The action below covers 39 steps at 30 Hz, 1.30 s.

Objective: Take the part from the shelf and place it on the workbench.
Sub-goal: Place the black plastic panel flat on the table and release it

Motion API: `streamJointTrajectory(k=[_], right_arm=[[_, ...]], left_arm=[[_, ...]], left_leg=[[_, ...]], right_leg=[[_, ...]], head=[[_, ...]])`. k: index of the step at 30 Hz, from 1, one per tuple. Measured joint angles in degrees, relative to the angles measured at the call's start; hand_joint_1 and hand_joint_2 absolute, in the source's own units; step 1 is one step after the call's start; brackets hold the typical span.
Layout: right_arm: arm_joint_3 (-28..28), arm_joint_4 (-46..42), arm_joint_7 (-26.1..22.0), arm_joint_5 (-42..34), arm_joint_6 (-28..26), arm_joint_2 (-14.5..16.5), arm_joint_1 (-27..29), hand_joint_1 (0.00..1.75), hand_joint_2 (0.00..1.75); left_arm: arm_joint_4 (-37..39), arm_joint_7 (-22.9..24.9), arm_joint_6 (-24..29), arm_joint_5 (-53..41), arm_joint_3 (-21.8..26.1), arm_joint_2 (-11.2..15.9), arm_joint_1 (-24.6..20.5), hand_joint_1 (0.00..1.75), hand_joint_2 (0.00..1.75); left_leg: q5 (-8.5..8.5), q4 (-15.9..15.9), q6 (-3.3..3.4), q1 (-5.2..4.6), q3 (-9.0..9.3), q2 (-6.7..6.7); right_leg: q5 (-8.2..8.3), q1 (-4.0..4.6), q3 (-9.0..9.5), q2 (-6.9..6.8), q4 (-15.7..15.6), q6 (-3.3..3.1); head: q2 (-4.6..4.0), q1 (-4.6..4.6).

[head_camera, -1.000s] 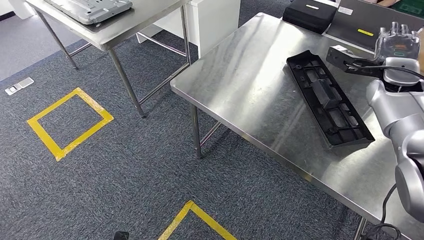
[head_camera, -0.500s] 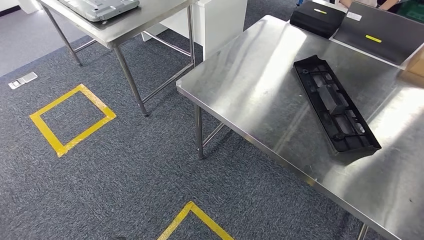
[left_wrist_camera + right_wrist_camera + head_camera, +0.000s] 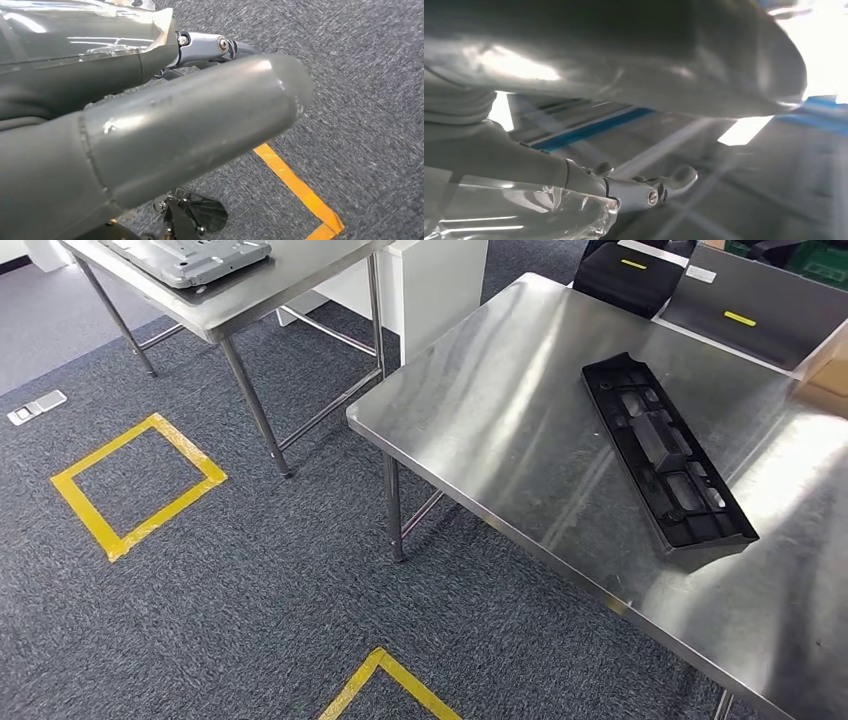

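The part (image 3: 665, 455) is a long black plastic frame with ribbed pockets. It lies flat on the steel workbench (image 3: 500, 430), slanting from the far middle toward the near right edge, and nothing touches it. My left hand (image 3: 190, 120) hangs over grey carpet and a yellow tape line, its thick grey thumb stretched out and nothing in its grasp. My right hand (image 3: 624, 75) is raised off the bench, with the thumb and one finger (image 3: 674, 180) apart and nothing between them.
A second steel table (image 3: 250, 300) at the back left carries a grey metal plate (image 3: 185, 255). A white cabinet (image 3: 440, 280) stands between the tables. A black box (image 3: 625, 275) and a grey panel (image 3: 750, 305) lie at the bench's far end. Yellow tape squares (image 3: 135, 485) mark the carpet.
My right arm and hand, beside the part a second ago, have drawn back out of the head view. The camera shifted slightly. The part has stayed where it lay.
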Motion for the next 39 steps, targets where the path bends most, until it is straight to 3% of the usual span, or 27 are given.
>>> streamJointTrajectory(k=[5, 10, 13, 15, 17, 20, 22, 25, 31, 39], right_arm=[[-6.6, -4.4, 4.8, 5.4, -4.3, 15.3, 2.8, 0.00, 0.00], [-8.2, -5.6, 5.4, 13.3, -1.9, 26.2, 4.5, 0.00, 0.00], [-4.4, -0.5, 12.9, 17.6, -3.1, 33.7, 8.3, 0.00, 0.00], [0.5, 9.9, 19.5, 17.9, -9.4, 36.1, 8.7, 0.00, 0.00], [4.1, 24.9, 23.8, 17.8, -18.6, 35.8, 6.5, 0.00, 0.00], [6.3, 51.4, 28.1, 14.5, -29.9, 32.1, 0.7, 0.00, 0.00], [5.8, 66.3, 30.4, 10.4, -31.1, 29.9, -3.0, 0.00, 0.00], [5.0, 80.4, 32.1, 8.2, -28.8, 29.3, -6.5, 0.00, 0.00], [4.8, 94.0, 34.8, 8.4, -26.5, 30.2, -9.8, 0.00, 0.00], [4.8, 99.5, 37.1, 8.6, -24.0, 31.4, -11.3, 0.00, 0.00]], left_arm=[[0.0, -0.2, 0.1, 0.5, 1.0, -0.4, 0.0, 0.00, 0.00], [0.0, 0.6, 0.6, 0.4, 1.5, -0.4, -0.1, 0.00, 0.00], [0.0, 1.5, 0.8, -0.3, 1.5, -0.5, -0.1, 0.00, 0.00], [0.0, 2.5, 0.8, -1.1, 1.5, -0.5, -0.1, 0.00, 0.00], [0.0, 3.9, 0.6, -2.3, 1.5, -0.6, -0.4, 0.00, 0.00], [0.0, 7.0, 0.3, -5.5, 0.6, -0.5, -0.9, 0.00, 0.00], [0.0, 9.3, -0.2, -8.0, -0.7, -0.3, -1.1, 0.00, 0.00], [0.0, 11.4, -1.0, -10.6, -2.6, 0.4, -1.2, 0.00, 0.00], [0.0, 12.1, -2.9, -14.4, -5.8, 3.1, -1.0, 0.00, 0.00], [0.0, 13.9, -3.3, -16.1, -8.1, 5.1, -0.6, 0.00, 0.00]], left_leg=[[-0.44, 0.0, 0.00, -0.02, 0.63, 0.25], [-0.55, 0.0, -0.15, 0.10, 0.91, 0.69], [-0.60, 0.0, -0.22, 0.16, 0.95, 0.41], [-0.63, 0.0, -0.25, 0.22, 0.99, 0.61], [-0.68, 0.0, -0.30, 0.23, 1.10, 0.96], [-0.79, 0.0, -0.26, 0.18, 1.37, 1.12], [-0.82, 0.0, -0.21, 0.17, 1.48, 1.10], [-0.78, 0.0, -0.23, 0.19, 1.49, 1.07], [-0.72, 0.0, -0.35, 0.42, 1.42, 1.08], [-0.81, 0.0, -0.46, 0.40, 1.38, 1.07]], right_leg=[[-0.33, 0.05, 0.39, 0.25, 0.0, -0.30], [-0.40, 0.16, 0.47, 0.62, 0.0, -0.40], [-0.60, 0.26, 0.97, 0.43, 0.0, -0.46], [-0.52, 0.39, 1.23, 0.59, 0.0, -0.51], [-0.44, 0.47, 1.19, 0.92, 0.0, -0.59], [-0.48, 0.42, 0.95, 1.04, 0.0, -0.61], [-0.52, 0.35, 0.92, 1.03, -0.1, -0.62], [-0.49, 0.34, 0.99, 1.02, 0.0, -0.63], [-0.49, 0.46, 1.32, 1.01, 0.1, -0.65], [-0.57, 0.49, 1.11, 1.00, 0.1, -0.74]], head=[[0.00, -0.01], [0.00, 0.02], [0.00, 0.01], [0.00, 0.01], [0.00, 0.00], [0.00, 0.02], [0.00, 0.03], [0.00, 0.02], [0.00, 0.02], [0.00, 0.03]])
